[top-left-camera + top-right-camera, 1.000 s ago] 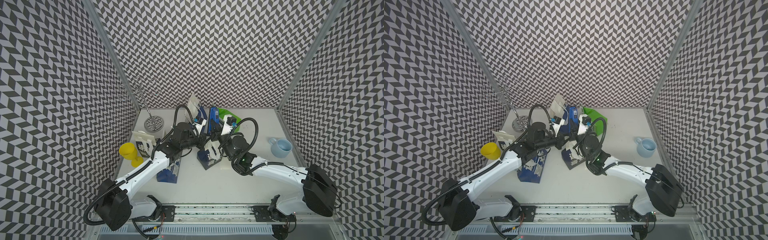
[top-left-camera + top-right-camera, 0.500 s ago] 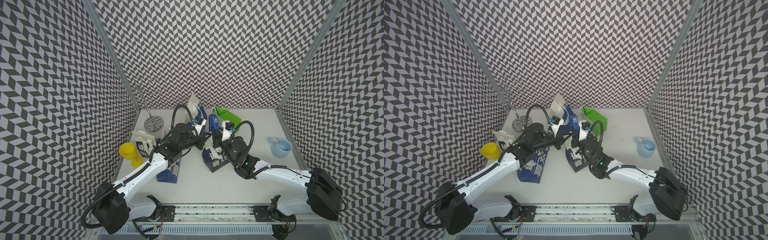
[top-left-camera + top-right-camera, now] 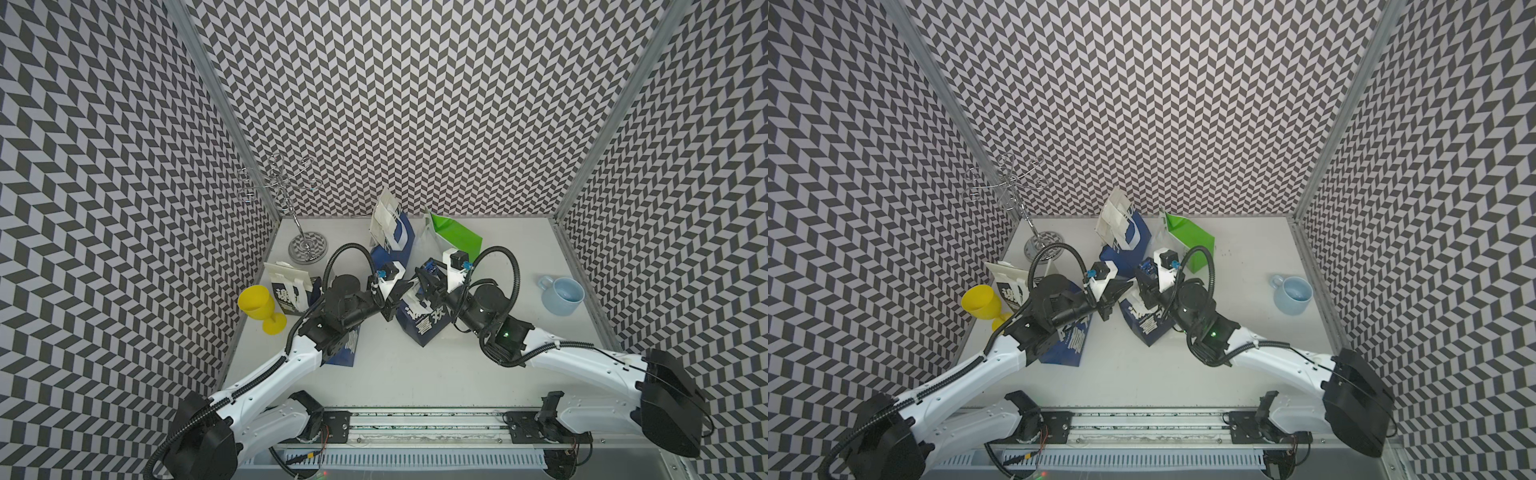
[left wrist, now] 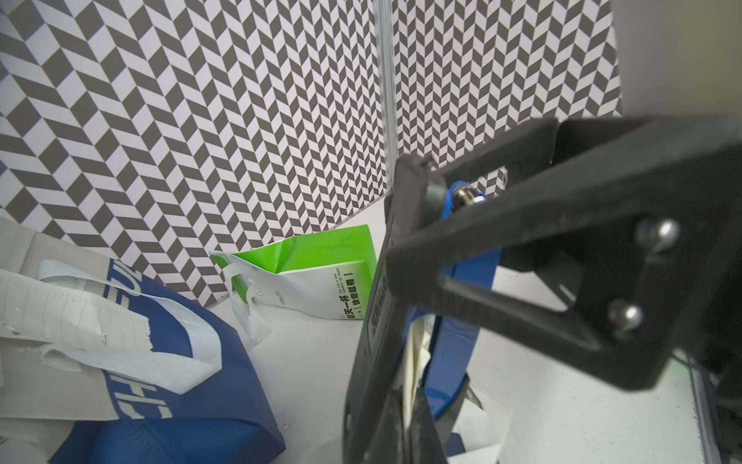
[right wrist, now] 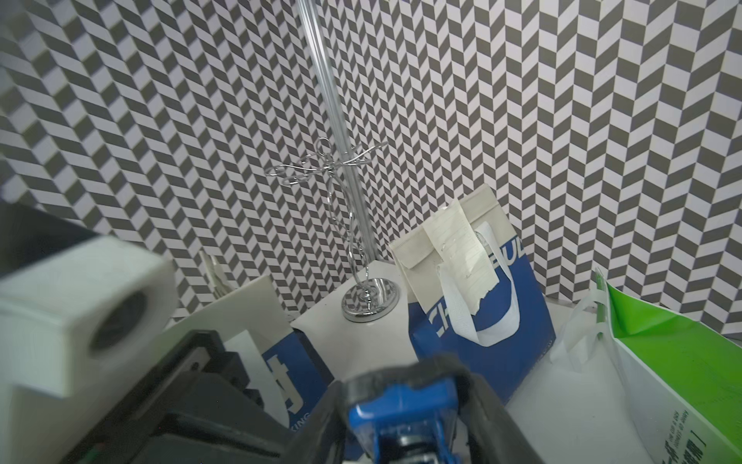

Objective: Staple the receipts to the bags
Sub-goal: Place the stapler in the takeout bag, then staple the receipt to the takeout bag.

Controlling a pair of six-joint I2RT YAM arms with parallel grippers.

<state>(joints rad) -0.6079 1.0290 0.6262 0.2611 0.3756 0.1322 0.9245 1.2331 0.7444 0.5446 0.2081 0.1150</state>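
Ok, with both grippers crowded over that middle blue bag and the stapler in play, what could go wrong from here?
1. The left gripper pinches the receipt at the mouth of the stapler, so a squeeze might catch the gripper itself.
2. The middle blue bag hangs from the left gripper; pulling away could tear it.
3. The green bag sits just beyond the right gripper, which holds the stapler, and may get knocked.

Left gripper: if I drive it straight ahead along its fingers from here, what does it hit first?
Most likely the stapler, standing just ahead of the left gripper and gripped by the right gripper. The green bag sits farther back. The exact gap is hard to judge.
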